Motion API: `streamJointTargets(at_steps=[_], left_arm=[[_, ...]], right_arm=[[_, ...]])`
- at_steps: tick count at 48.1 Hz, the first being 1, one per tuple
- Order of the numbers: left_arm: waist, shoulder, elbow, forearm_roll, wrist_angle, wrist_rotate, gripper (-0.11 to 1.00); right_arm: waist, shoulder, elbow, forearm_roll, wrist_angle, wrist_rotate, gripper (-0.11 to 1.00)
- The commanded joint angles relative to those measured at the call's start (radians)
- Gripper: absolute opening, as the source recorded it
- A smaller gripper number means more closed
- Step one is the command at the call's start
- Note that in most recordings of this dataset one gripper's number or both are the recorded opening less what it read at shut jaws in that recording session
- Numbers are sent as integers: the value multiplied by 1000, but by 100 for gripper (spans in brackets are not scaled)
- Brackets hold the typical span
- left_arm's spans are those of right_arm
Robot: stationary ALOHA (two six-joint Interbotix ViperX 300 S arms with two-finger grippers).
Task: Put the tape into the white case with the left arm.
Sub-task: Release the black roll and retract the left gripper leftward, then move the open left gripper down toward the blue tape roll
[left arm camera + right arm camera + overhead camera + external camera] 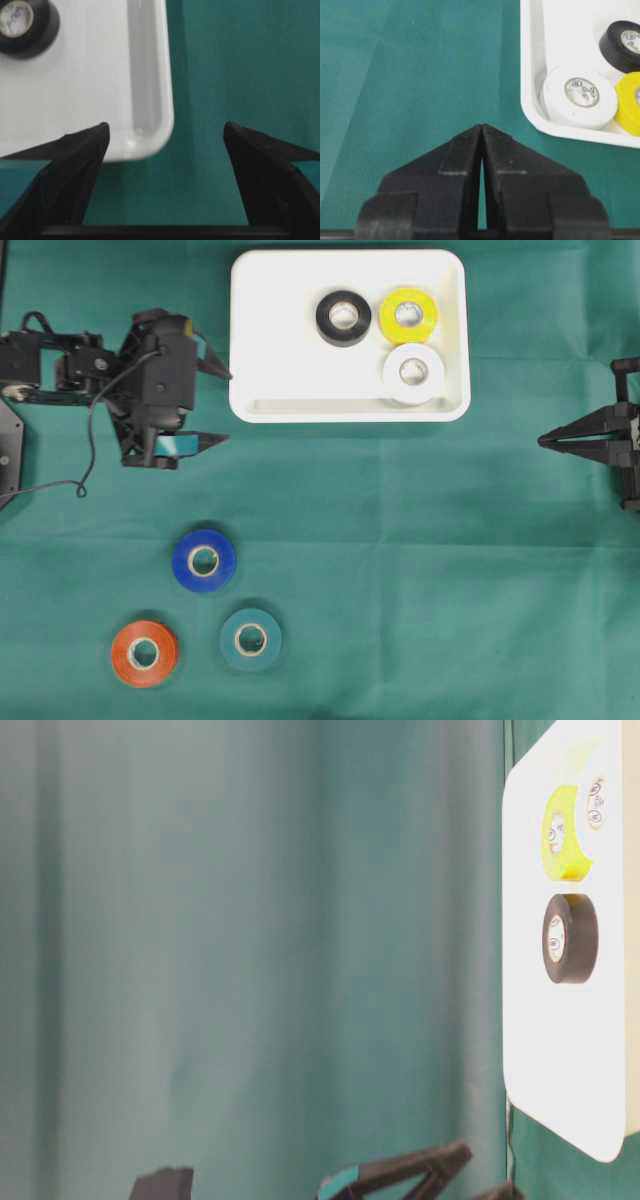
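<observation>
Jaws wide and empty on my left gripper (215, 406), left of the white case (262, 335); blue tape (204, 560) lies nearer me, closest of three.

Looking like a robotics lab bench: green cloth (420, 540) covering the whole table, green curtain (250, 920) hanging as backdrop, two black robot arms, left arm (90, 365) trailing a thin black cable (85, 455)

I saw the green-clothed desk (420, 540) carrying the white case (270, 340) plus blue (204, 560), orange (144, 653) and teal rolls (250, 639).
</observation>
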Motion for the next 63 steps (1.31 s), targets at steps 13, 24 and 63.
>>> streamJointTargets(at_steps=[13,24,63], left_arm=[[-3,-110,63,-3,-5,-6,96],[-8,-98,64,-3,-3,-6,96],[-301,-17,66,-3,-3,-117,95]], right_arm=[[-2,6,-9,-2,-11,2,-9],[-2,6,-11,-2,-11,2,-9],[0,6,-9,-2,-11,2,-9]])
